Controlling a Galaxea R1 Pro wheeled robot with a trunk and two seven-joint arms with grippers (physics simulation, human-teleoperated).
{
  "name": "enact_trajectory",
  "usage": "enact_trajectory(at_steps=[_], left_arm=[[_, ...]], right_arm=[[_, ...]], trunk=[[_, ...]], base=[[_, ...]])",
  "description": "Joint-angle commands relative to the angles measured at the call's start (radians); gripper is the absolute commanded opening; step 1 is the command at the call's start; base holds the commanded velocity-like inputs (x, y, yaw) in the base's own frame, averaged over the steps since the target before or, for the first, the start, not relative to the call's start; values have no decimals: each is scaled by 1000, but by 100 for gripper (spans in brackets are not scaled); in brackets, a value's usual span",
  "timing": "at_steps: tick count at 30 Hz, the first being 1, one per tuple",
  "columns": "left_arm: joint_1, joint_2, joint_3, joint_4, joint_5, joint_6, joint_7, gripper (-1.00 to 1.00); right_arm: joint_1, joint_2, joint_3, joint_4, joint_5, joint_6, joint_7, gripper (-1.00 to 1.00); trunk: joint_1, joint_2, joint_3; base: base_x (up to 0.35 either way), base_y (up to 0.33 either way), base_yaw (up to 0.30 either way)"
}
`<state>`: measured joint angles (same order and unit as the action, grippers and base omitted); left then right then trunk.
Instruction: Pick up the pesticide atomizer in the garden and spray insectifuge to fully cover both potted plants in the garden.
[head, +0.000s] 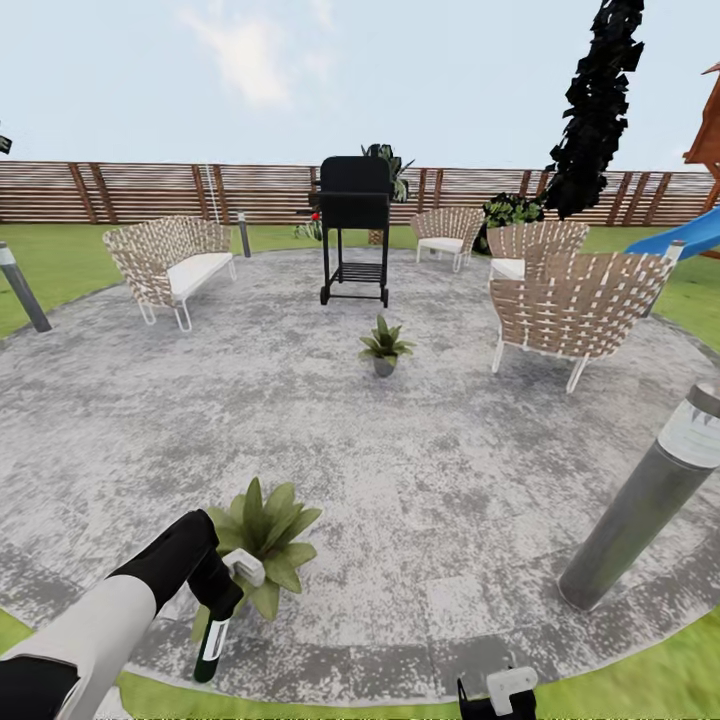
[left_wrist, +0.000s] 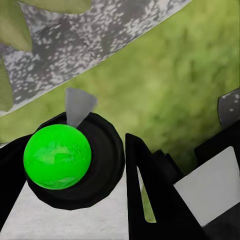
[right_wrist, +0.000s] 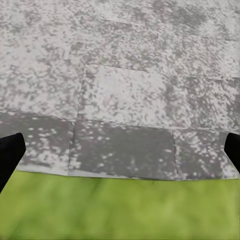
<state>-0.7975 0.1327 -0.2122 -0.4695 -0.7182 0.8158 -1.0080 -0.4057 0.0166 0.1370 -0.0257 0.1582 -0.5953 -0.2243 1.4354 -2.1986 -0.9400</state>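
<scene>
We have the atomizer (head: 213, 640) clamped in our left end effector (head: 222, 590), hanging below it at the patio's (head: 420, 480) near edge. Its long axis runs nearly upright, green end up toward the gripper. Just beside it sits the near plant (head: 265, 540); the far plant (head: 384, 345) stands mid-patio in its grey pot. Our right end effector (right_wrist: 120, 155) is spread wide.

Speckled patio (head: 420, 470) (round): 2 potted plants (head: 384, 348), chairs (head: 575, 305)
</scene>
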Motion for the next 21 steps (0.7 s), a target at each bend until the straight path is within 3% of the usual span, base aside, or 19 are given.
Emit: enact_trajectory(at_steps=[1,21], left_arm=[[0,1,-3,-3,-8,5,-9,-100],[-1,2,-9,-11,-10,5,-9,-100]], right_arm=[[-1,0,6,1,7,-1,-10,100],[-1,-1,6,1,7,0,-10,100]], trunk=[[4,-7,-6],[76,-140,-93]], base=[[0,0,0],[0,0,0]])
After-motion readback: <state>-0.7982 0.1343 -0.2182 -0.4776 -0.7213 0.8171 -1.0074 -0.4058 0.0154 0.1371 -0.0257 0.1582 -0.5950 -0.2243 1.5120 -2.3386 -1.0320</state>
